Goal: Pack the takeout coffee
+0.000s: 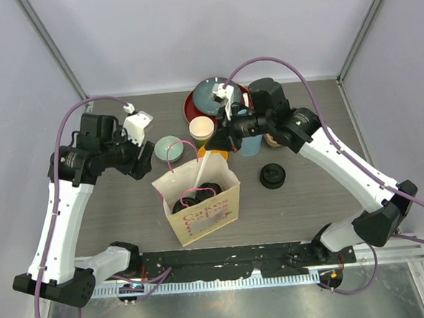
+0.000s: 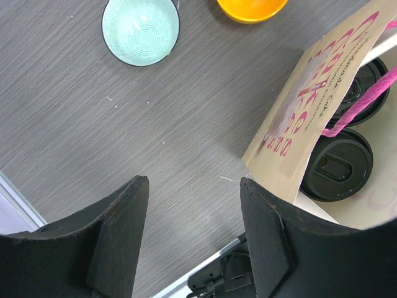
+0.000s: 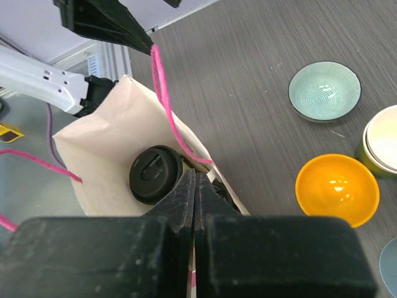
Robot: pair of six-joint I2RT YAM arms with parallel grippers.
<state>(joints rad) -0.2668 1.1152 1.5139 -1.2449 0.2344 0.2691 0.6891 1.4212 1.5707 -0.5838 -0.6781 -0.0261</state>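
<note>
Item: bag [image 1: 205,216], kraft paper with pink print, standing open-mouthed on the table [image 1: 304,139] between the two arms. Contents: first cup [image 2: 338,164] and second cup [image 2: 366,77], both upright under black lids, side by side and touching or nearly so, low inside the bag. Left gripper [image 2: 193,185]: fingers spread wide, nothing between them, hovering over bare table just beside the bag's outer wall. Right gripper [image 3: 194,186]: fingers closed on a white utensil, poised over the bag's mouth above the cups; a pink handle [image 3: 170,112] runs down to the tips (a pink sliver shows in the seam lower down, so cord may be pinched there, but this cannot be told for certain). Also present: teal bowl [image 2: 141,30] and orange bowl [image 2: 251,7] beyond the bag, one loose lid [image 1: 273,175] to its right, well apart. Step in hand, as judged: putting a white utensil into the bag, since both cups sit in the bag and no green cup with a lid stands outside it. Next move, as judged: the right gripper must part to let go of the utensil, then rise straight up clear of rim and handles, without dragging or tipping the light bag; the left can steady the wall if needed.
</note>
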